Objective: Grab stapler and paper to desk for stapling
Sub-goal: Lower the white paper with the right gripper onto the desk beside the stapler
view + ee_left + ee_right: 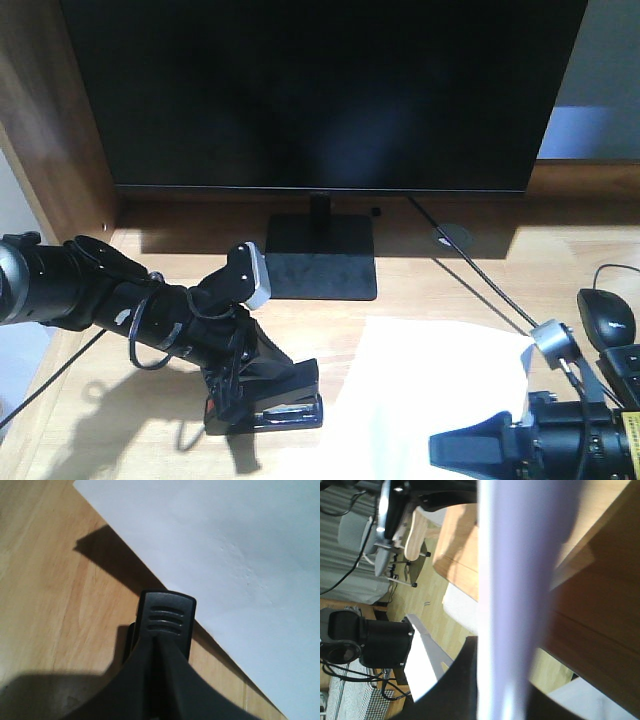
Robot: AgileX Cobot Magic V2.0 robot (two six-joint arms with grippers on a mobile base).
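Left gripper (pixel 250 385), lower left: jaws clenched on black stapler (pixel 285 410). Right gripper (pixel 468 445), lower right: jaws grasping white paper (pixel 440 375), which lies across the tabletop (pixel 450 290).

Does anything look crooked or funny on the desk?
Yes. The paper lies askew on the desk, and its right corner curls up off the wood, with the right gripper clamped on the sheet.

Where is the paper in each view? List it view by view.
Front view: paper, lower right, on the desk.
Left wrist: paper fills the upper right.
Right wrist: paper edge-on, a vertical band at centre.
Shared landmark: the light wood desk.
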